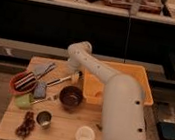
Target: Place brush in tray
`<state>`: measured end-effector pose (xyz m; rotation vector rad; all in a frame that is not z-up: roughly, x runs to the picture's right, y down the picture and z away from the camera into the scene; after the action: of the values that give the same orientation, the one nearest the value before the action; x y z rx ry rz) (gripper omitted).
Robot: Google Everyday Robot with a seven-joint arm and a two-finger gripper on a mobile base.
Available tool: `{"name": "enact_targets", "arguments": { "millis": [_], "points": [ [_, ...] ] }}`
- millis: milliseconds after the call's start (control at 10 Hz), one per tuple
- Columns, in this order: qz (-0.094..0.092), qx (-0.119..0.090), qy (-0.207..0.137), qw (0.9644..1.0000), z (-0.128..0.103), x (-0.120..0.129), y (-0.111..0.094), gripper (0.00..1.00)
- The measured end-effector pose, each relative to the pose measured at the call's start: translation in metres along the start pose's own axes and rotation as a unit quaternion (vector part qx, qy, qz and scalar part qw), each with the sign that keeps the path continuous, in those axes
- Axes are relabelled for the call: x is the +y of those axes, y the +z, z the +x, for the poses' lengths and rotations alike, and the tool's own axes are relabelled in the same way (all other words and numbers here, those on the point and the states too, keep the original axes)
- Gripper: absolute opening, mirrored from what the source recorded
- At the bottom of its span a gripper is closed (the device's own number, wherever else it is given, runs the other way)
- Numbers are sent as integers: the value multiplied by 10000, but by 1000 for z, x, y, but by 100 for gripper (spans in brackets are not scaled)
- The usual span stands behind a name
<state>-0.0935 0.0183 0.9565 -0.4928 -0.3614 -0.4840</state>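
Brush [58, 81], long and slim with a dark handle, silvery neck and pale bristles, lay flat on the wooden table [65, 129], just left of the large yellow-orange plastic tray [146, 87] and not yet in it. The gripper [76, 75] hung over its bristle end, fingers spread wide, seemingly lined up to take it.

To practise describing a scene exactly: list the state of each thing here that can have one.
brush: lying on the table, outside the tray
tray: upright, no brush inside
hand: open, low by the brush's pale end
dark bowl: upright
metal cup: upright
red-orange bowl: upright, not empty
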Motion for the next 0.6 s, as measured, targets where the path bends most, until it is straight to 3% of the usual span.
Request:
{"name": "enact_targets", "arguments": {
  "millis": [600],
  "points": [
    [-34,574,23,9983,23,0,6,80]
  ]
}}
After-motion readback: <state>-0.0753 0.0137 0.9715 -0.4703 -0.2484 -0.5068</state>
